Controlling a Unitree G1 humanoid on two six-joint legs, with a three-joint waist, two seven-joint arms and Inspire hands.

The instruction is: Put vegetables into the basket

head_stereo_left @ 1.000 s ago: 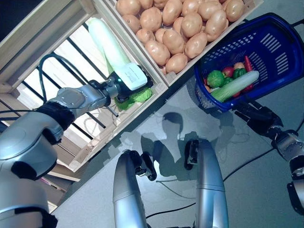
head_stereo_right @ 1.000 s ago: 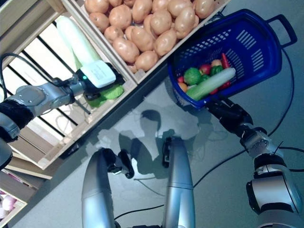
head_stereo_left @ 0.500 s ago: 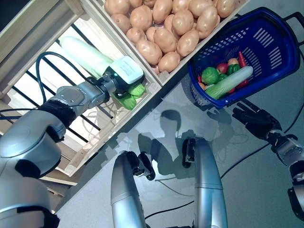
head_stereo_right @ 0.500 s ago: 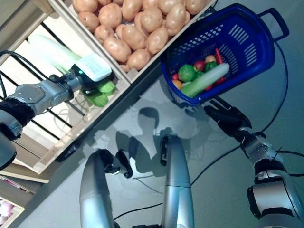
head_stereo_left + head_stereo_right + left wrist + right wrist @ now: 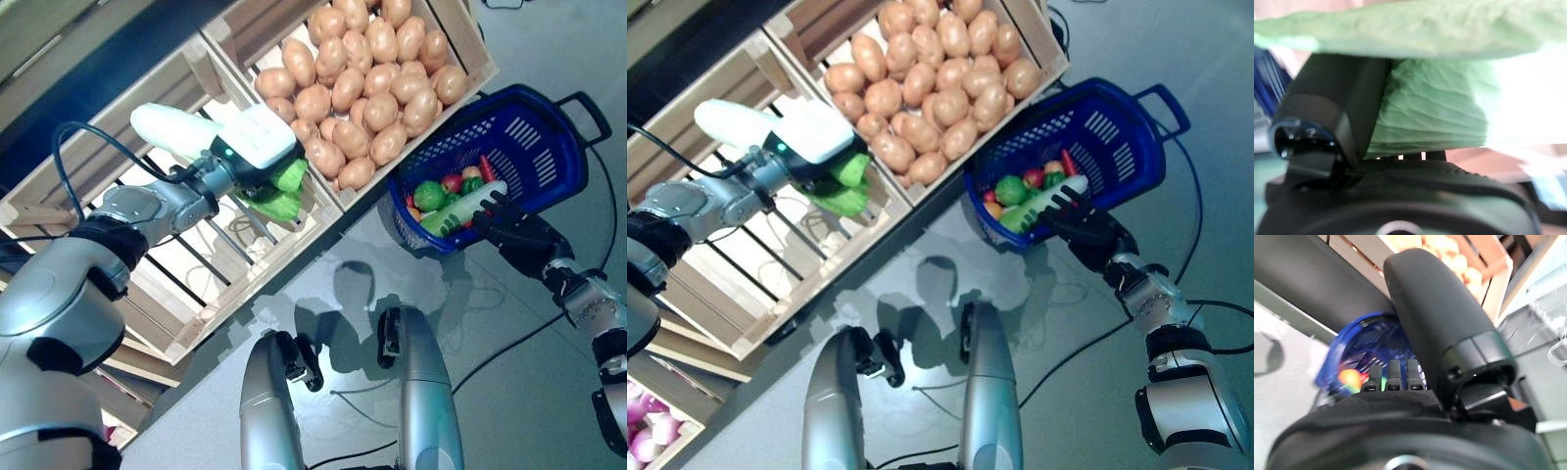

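cabbage (image 5: 176, 137) now lifted clear of the slatted crate (image 5: 186, 294), where it lay a second ago, and clamped in the curled left hand (image 5: 257, 176) beside the potatoes (image 5: 362, 83). right hand (image 5: 509, 230), fingers straight, has come up over the rim of the blue basket (image 5: 549, 147).

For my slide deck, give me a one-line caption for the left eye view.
Left hand lifts a long white-and-green cabbage beside the wooden potato crate; right hand hovers open over the blue plastic basket.
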